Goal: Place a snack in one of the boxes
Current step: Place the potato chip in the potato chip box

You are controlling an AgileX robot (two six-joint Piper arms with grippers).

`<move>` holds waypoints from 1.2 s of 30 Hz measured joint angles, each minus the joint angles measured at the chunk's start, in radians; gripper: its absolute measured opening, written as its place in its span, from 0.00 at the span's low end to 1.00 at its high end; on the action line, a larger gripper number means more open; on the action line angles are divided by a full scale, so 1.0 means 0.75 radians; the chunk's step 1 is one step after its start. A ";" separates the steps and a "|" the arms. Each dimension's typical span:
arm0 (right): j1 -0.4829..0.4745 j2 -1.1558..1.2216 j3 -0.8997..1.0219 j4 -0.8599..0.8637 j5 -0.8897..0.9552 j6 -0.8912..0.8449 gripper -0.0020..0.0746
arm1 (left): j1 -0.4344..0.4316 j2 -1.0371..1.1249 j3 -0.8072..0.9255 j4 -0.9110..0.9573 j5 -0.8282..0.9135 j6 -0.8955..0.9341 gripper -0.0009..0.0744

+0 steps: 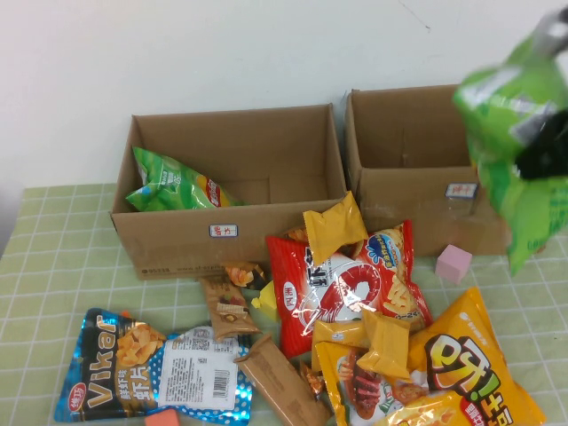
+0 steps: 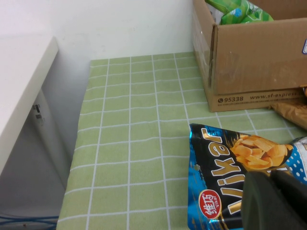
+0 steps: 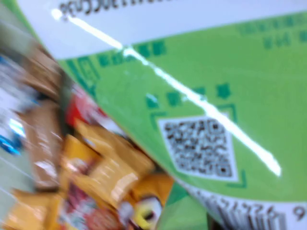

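Observation:
My right gripper [image 1: 543, 151] is shut on a light green snack bag [image 1: 508, 106] and holds it in the air at the far right, over the right side of the right cardboard box [image 1: 399, 191]. The bag's back with its QR code fills the right wrist view [image 3: 216, 86]. The left cardboard box [image 1: 177, 235] holds a green chip bag [image 1: 169, 188]. My left gripper [image 2: 271, 201] is outside the high view. It hovers shut and empty over the blue Vikar chip bag [image 2: 230, 167], near the table's front left.
Loose snacks lie in front of the boxes: the Vikar bag [image 1: 151, 368], a red bag [image 1: 342, 288], small yellow packets [image 1: 335, 226], an orange bag [image 1: 475, 364] and brown packets [image 1: 280, 382]. A pink cube [image 1: 453, 263] lies by the right box. A white surface [image 2: 19, 81] borders the table's left.

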 joint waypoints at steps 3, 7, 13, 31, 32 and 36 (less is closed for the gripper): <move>0.000 -0.126 0.000 0.127 0.003 -0.102 0.44 | 0.000 0.000 0.000 0.000 0.000 0.000 0.01; 0.000 -0.234 0.000 0.398 -0.037 -0.263 0.44 | 0.000 0.000 0.000 0.000 0.000 0.000 0.01; 0.000 -0.264 0.000 0.992 -0.142 -0.659 0.43 | 0.000 0.000 0.000 0.000 0.000 0.000 0.01; 0.013 0.004 0.000 1.807 -0.178 -1.603 0.43 | 0.000 0.000 0.000 0.000 0.000 0.000 0.01; 0.020 0.025 0.000 1.808 -0.185 -1.659 0.43 | 0.000 0.000 0.000 0.000 0.000 0.000 0.01; 0.062 0.121 -0.010 1.810 -0.230 -1.828 0.43 | 0.000 0.000 0.000 0.000 0.000 0.000 0.01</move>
